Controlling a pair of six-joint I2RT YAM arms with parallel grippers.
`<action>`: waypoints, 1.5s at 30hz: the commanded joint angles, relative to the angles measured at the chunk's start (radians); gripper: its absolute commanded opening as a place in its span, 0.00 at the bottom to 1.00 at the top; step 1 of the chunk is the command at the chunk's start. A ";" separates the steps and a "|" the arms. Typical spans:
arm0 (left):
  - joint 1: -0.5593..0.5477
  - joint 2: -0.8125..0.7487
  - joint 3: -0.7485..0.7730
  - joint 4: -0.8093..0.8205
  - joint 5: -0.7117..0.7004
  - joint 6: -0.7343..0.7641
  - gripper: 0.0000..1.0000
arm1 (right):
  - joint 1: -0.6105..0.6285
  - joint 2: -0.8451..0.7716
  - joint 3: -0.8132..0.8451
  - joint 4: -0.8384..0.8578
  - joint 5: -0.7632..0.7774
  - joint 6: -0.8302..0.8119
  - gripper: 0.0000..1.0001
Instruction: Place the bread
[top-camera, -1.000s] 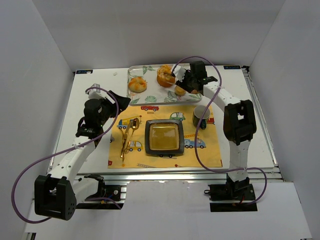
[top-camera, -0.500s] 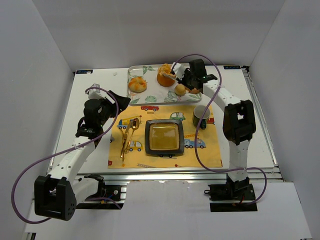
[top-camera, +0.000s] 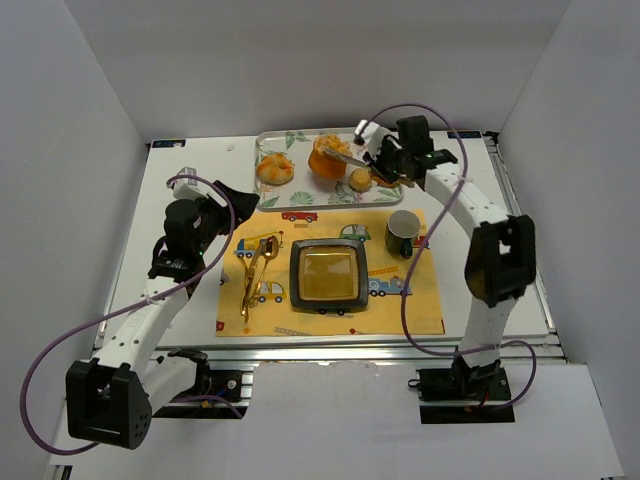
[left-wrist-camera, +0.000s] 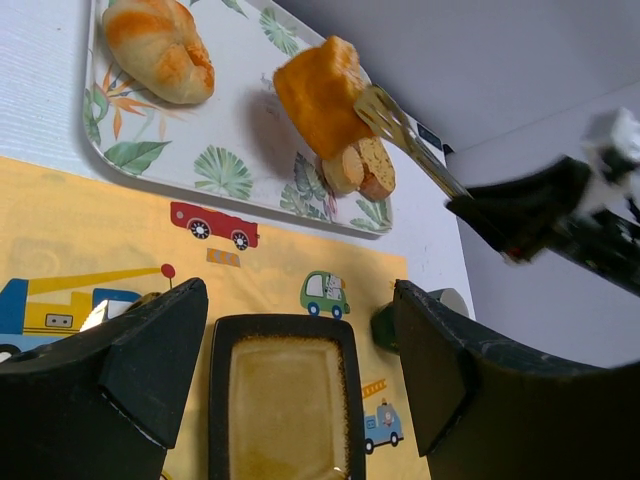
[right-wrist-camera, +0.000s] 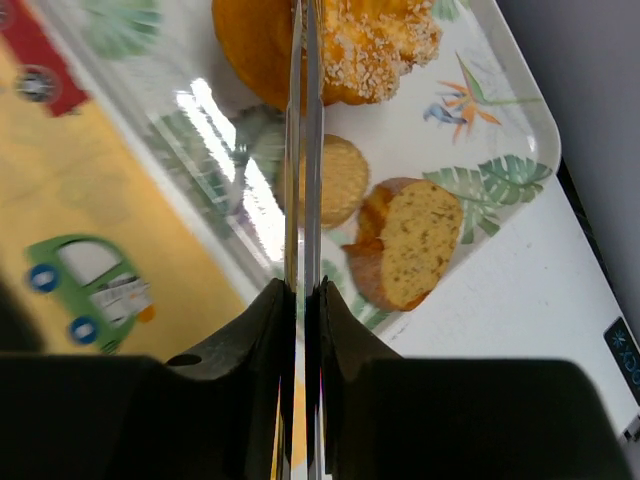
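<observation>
My right gripper (top-camera: 383, 160) (right-wrist-camera: 304, 292) is shut on a pair of metal tongs (top-camera: 345, 153) (right-wrist-camera: 304, 150). The tongs' blades pinch a large orange bread (top-camera: 326, 160) (left-wrist-camera: 318, 92) (right-wrist-camera: 350, 45) over the leaf-patterned tray (top-camera: 300, 188) (left-wrist-camera: 235, 150). In the left wrist view the bread appears slightly raised off the tray, with a shadow beneath it. My left gripper (top-camera: 236, 200) (left-wrist-camera: 300, 370) is open and hangs above the yellow placemat (top-camera: 420, 300), with nothing between its fingers.
On the tray lie a bread roll (top-camera: 274, 168) (left-wrist-camera: 160, 45) and two small slices (top-camera: 361, 180) (right-wrist-camera: 410, 245). The placemat holds a dark square plate (top-camera: 327, 275) (left-wrist-camera: 285, 400), a dark mug (top-camera: 403, 232) and gold cutlery (top-camera: 255, 270).
My right gripper closed, pressing the tongs together on the orange bread, and the right arm shifted right and back. The left arm barely moved.
</observation>
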 joint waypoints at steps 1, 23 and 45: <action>0.003 -0.035 0.023 -0.019 -0.016 0.014 0.84 | -0.002 -0.237 -0.102 0.041 -0.205 -0.012 0.00; 0.001 -0.037 -0.005 0.000 -0.008 0.006 0.84 | 0.050 -0.845 -0.741 -0.252 -0.351 -0.296 0.13; 0.003 -0.074 -0.025 -0.007 -0.017 0.000 0.84 | 0.060 -0.852 -0.558 -0.335 -0.445 -0.181 0.46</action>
